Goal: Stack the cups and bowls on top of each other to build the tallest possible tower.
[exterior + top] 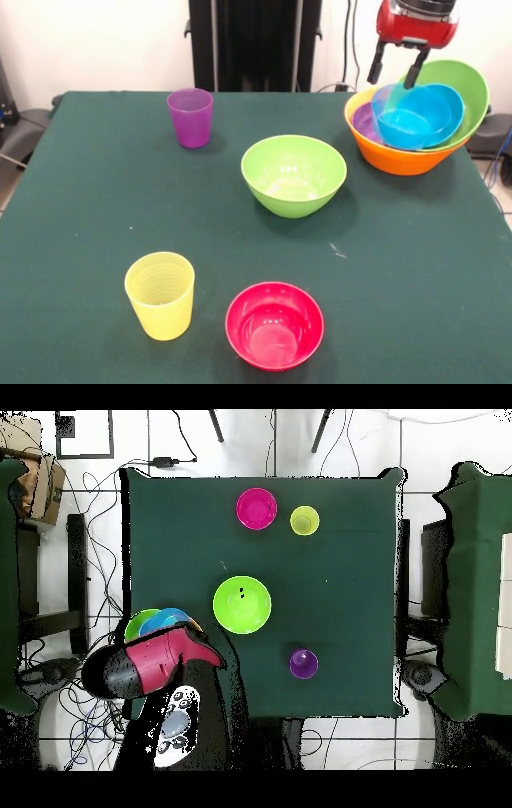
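Nearest, the pink-red bowl (274, 325) sits beside the ribbed yellow cup (160, 294); far back, the tower (418, 120) in its orange bowl (398, 157) lies directly beneath the gripper (394, 69), fingers apart and empty; no readable writing

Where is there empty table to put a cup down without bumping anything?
The widest bare stretch of the table lies between the purple cup and the yellow cup. There is also room to the right of the pink-red bowl, below the lime green bowl. It is crowded at the tower, under the gripper.
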`<state>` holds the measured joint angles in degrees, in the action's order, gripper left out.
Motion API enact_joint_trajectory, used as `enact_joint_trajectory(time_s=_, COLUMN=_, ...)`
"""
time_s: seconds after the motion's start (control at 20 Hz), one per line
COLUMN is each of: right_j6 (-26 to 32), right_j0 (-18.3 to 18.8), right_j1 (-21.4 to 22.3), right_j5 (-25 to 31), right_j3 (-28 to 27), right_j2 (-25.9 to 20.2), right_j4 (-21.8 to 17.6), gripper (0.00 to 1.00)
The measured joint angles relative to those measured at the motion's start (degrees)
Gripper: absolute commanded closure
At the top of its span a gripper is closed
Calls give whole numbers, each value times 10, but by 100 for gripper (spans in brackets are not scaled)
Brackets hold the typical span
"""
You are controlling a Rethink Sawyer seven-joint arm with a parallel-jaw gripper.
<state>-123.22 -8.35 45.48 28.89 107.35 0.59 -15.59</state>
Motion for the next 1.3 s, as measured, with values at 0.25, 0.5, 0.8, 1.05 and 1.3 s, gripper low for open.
enact_joint_trajectory(time_s=0.25, right_j6=0, right_j0=20, right_j1=-1, right_j5=0, right_j3=-1, right_j2=-3, right_j4=0, gripper=0)
enact_joint_trajectory(time_s=0.5, right_j6=0, right_j0=66, right_j1=-13, right_j5=0, right_j3=-15, right_j2=-13, right_j4=0, gripper=0)
enact_joint_trajectory(time_s=0.8, right_j6=0, right_j0=97, right_j1=-33, right_j5=0, right_j3=-42, right_j2=-19, right_j4=0, gripper=0)
enact_joint_trajectory(time_s=1.05, right_j6=0, right_j0=110, right_j1=-56, right_j5=0, right_j3=-76, right_j2=-28, right_j4=0, gripper=0)
enact_joint_trajectory(time_s=1.3, right_j6=0, right_j0=113, right_j1=-69, right_j5=0, right_j3=-98, right_j2=-40, right_j4=0, gripper=0)
